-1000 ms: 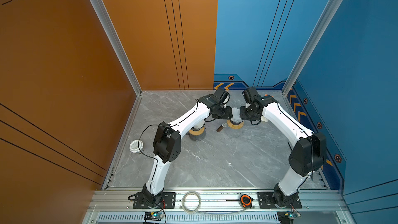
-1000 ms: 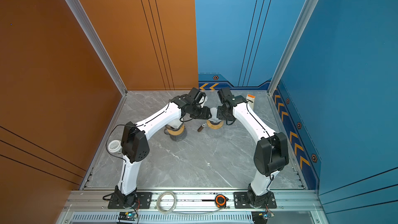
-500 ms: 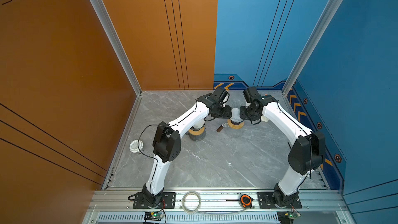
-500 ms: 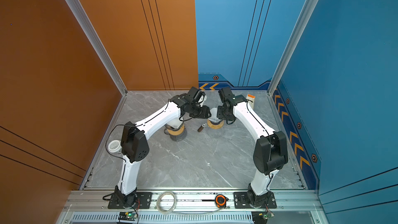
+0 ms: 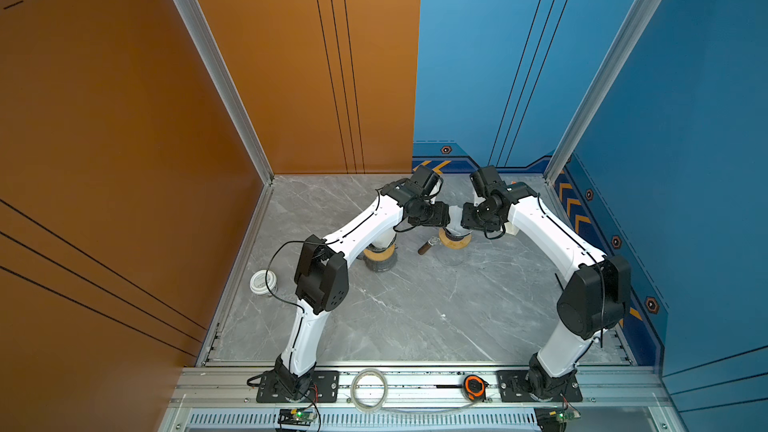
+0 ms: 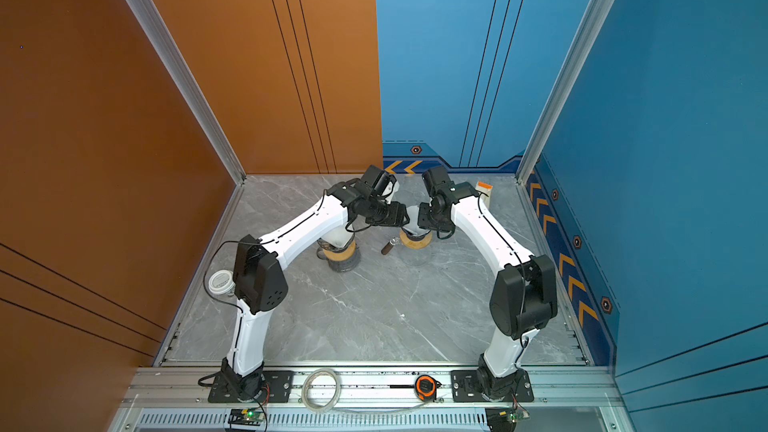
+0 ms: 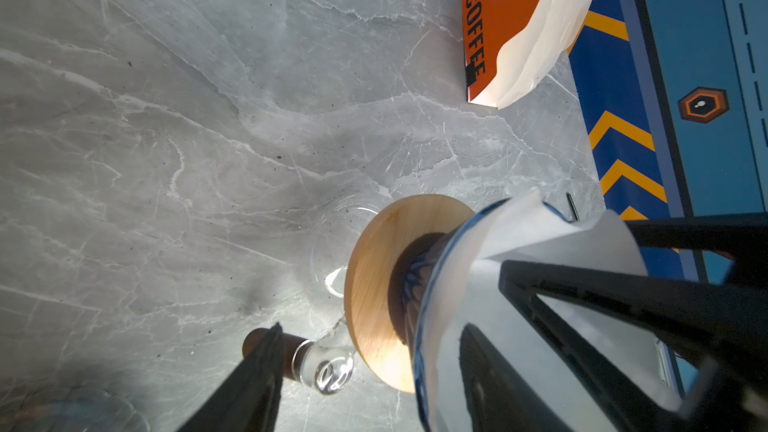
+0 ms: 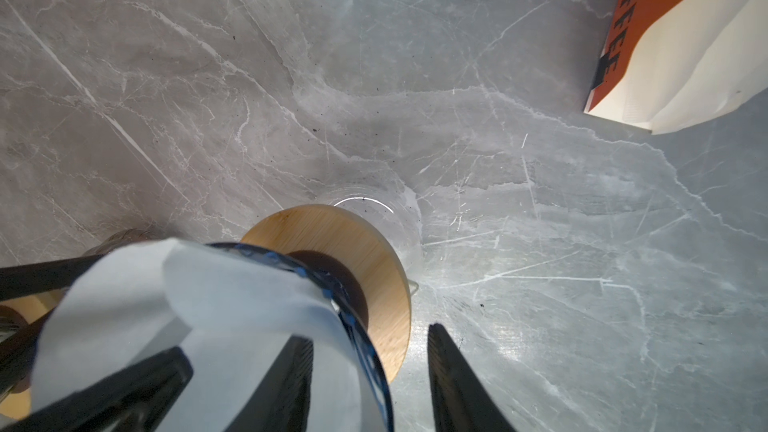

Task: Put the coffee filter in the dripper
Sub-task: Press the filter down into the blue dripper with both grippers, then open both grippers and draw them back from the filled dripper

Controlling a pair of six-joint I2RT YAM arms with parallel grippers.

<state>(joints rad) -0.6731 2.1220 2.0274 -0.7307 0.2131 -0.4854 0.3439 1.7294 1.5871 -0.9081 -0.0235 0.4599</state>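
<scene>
Filter (image 7: 540,234) is sitting upright inside the dripper (image 8: 357,338); left tool (image 7: 388,299) and right tool (image 8: 365,332), jaws apart, are straddling the dripper's rim from opposite sides, equally near.

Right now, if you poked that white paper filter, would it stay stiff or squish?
Probably squish: the coffee filter looks thin, its edge wavy and folded above the dripper. It likely weighs almost nothing, so a nudge might shift it.

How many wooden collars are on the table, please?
2. One collar sits under the blue dripper; the other collar is left of it, partly hidden by the left arm. Arms may hide more.
</scene>
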